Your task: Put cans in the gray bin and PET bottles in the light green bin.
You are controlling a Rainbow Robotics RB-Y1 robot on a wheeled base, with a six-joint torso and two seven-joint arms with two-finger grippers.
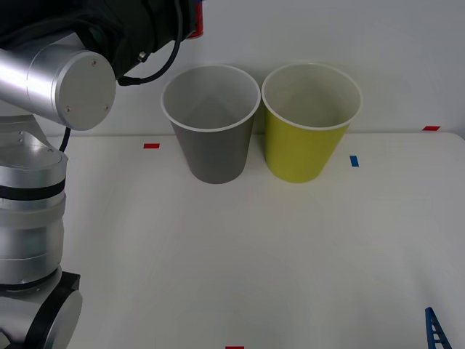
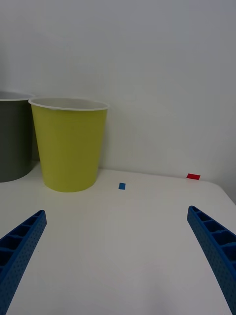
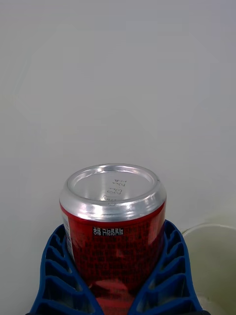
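My left gripper (image 3: pixel 115 273) is shut on the red can (image 3: pixel 113 236), whose silver end faces the wrist camera. In the front view the can (image 1: pixel 195 25) shows as a red sliver at the top edge, raised above and just left of the gray bin (image 1: pixel 211 138). The light green bin (image 1: pixel 309 142) stands right beside the gray one. Low at the table's near right, my right gripper (image 2: pixel 116 211) is open with nothing between its fingers, and it looks toward the light green bin (image 2: pixel 71 147) and the gray bin (image 2: pixel 12 142). PET bottles are out of view.
Both bins stand at the back of the white table (image 1: pixel 240 262) against a white wall. Small red tape marks (image 1: pixel 151 145) and a blue one (image 1: pixel 354 161) lie on the table. A pale bin rim (image 3: pixel 209 231) shows below the can.
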